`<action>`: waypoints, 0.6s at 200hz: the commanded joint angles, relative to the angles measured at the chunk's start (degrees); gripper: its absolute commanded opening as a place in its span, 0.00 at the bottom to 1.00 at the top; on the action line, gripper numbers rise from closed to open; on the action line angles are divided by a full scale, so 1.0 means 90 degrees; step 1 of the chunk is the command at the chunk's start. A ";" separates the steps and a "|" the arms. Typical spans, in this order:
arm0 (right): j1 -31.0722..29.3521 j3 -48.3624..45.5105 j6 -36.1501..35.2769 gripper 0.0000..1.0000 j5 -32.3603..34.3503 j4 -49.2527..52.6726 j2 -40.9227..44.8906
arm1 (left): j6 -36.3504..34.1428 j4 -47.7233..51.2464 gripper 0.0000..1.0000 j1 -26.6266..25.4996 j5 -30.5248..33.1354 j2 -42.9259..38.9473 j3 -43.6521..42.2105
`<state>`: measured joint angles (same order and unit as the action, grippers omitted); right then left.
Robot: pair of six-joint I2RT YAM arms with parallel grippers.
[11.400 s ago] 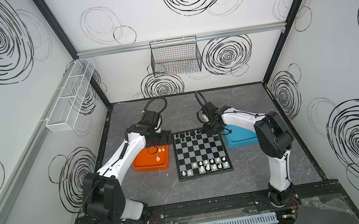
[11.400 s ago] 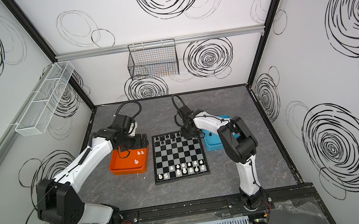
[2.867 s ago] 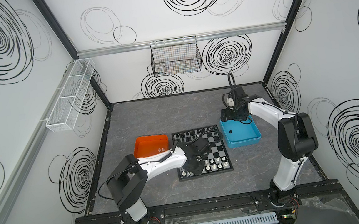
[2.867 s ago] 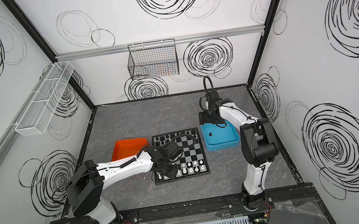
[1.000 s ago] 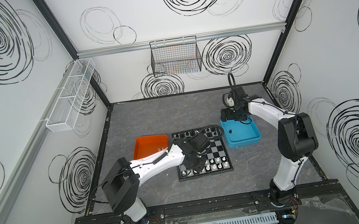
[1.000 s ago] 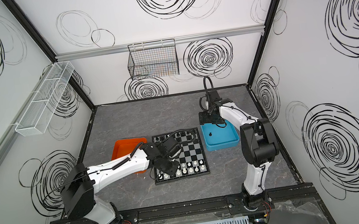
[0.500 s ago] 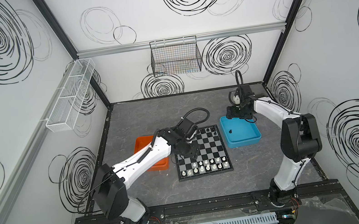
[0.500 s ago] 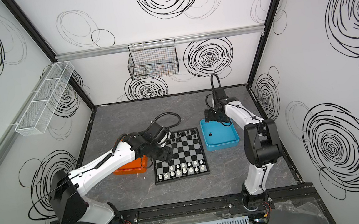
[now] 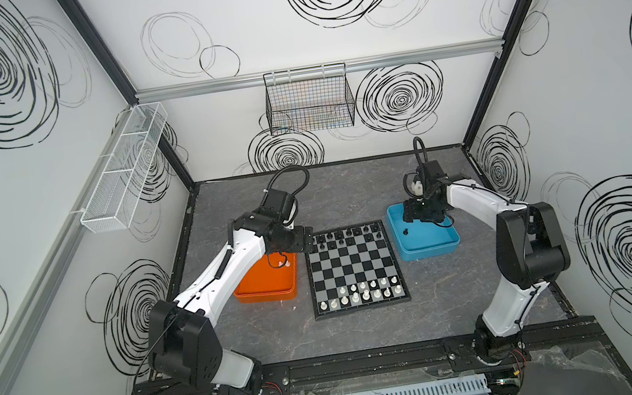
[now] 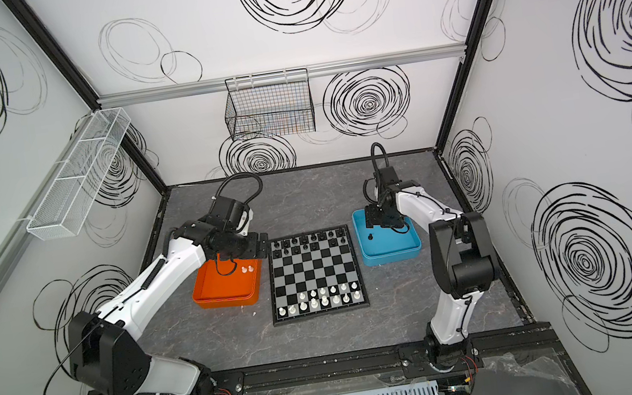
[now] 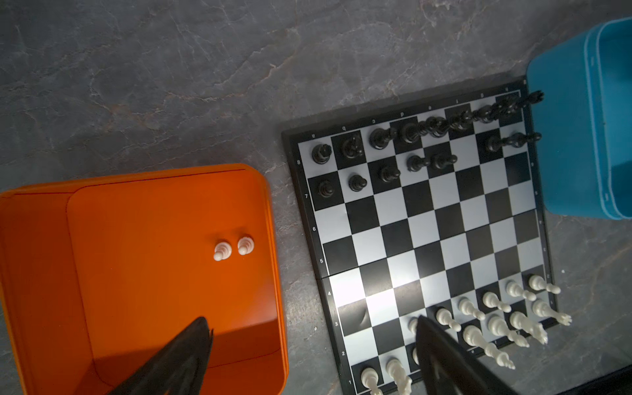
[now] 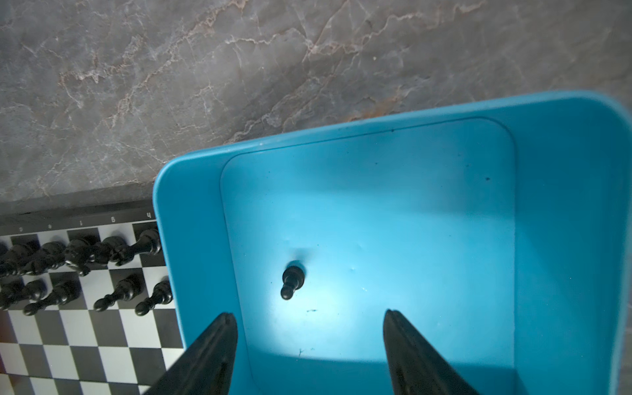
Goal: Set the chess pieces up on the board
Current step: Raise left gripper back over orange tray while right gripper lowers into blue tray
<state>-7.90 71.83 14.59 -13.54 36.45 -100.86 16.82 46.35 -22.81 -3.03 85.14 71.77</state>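
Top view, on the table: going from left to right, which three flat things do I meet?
orange tray → board → blue tray

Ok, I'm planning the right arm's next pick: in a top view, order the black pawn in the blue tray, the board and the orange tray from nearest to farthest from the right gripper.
From the right gripper:
1. the black pawn, inside the blue tray, right by it.
2. the board, in the middle.
3. the orange tray, beyond the board, on the left side.
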 commanded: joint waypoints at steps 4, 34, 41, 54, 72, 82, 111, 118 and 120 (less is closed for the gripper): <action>-0.0130 -0.0052 0.0048 0.63 -0.0004 -0.0050 -0.0050 | -0.0149 -0.0150 0.96 0.0055 -0.0156 -0.0202 -0.0099; -0.0271 0.0014 0.0097 0.51 0.0023 -0.0059 -0.0240 | -0.0111 -0.0233 0.96 0.0074 -0.0238 -0.0242 -0.0247; -0.0291 0.0026 0.0098 0.49 0.0032 -0.0055 -0.0288 | -0.0096 -0.0243 0.96 0.0078 -0.0249 -0.0241 -0.0268; -0.0313 0.0035 0.0107 0.47 0.0058 -0.0059 -0.0353 | -0.0099 -0.0257 0.96 0.0087 -0.0268 -0.0250 -0.0303; -0.0313 0.0050 0.0102 0.44 0.0107 -0.0030 -0.0431 | -0.0098 -0.0273 0.96 0.0083 -0.0277 -0.0239 -0.0327; -0.0313 0.0057 0.0104 0.42 0.0118 -0.0021 -0.0468 | -0.0097 -0.0286 0.96 0.0098 -0.0293 -0.0234 -0.0342; -0.0313 0.0032 0.0106 0.38 0.0137 -0.0032 -0.0519 | -0.0101 -0.0324 0.96 0.0105 -0.0337 -0.0203 -0.0368; -0.0313 0.0026 0.0102 0.37 0.0139 -0.0035 -0.0535 | -0.0099 -0.0328 0.96 0.0103 -0.0358 -0.0198 -0.0367; -0.0313 0.0024 0.0099 0.37 0.0135 -0.0041 -0.0545 | -0.0101 -0.0326 0.96 0.0110 -0.0357 -0.0194 -0.0367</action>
<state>-10.59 71.77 15.42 -13.41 35.66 -104.86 16.49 44.86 -22.41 -5.32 84.42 68.99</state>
